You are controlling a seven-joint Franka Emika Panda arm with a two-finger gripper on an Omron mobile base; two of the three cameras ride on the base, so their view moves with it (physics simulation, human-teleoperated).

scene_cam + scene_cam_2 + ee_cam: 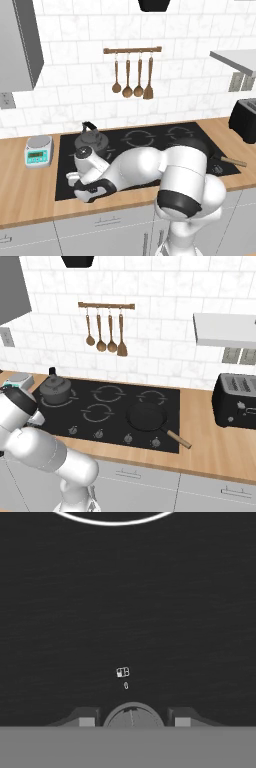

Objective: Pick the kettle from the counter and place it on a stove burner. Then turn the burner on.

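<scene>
White-tiled kitchen, wooden counter (20, 197), black cooktop (115, 416). Arm folded low over the cooktop's near-left edge, gripper (134, 722) spread either side of a control knob (133, 717); tiny marking above it illegible. Kettle (55, 390) sits on the far-left burner (44, 401).

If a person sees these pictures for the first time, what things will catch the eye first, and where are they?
The big white arm bends low over the black cooktop, reaching toward its front left corner. The dark-grey kettle already stands on the rear left burner, and a black frying pan sits at the front right. In the hand view, the two fingers flank a round stove knob.
</scene>
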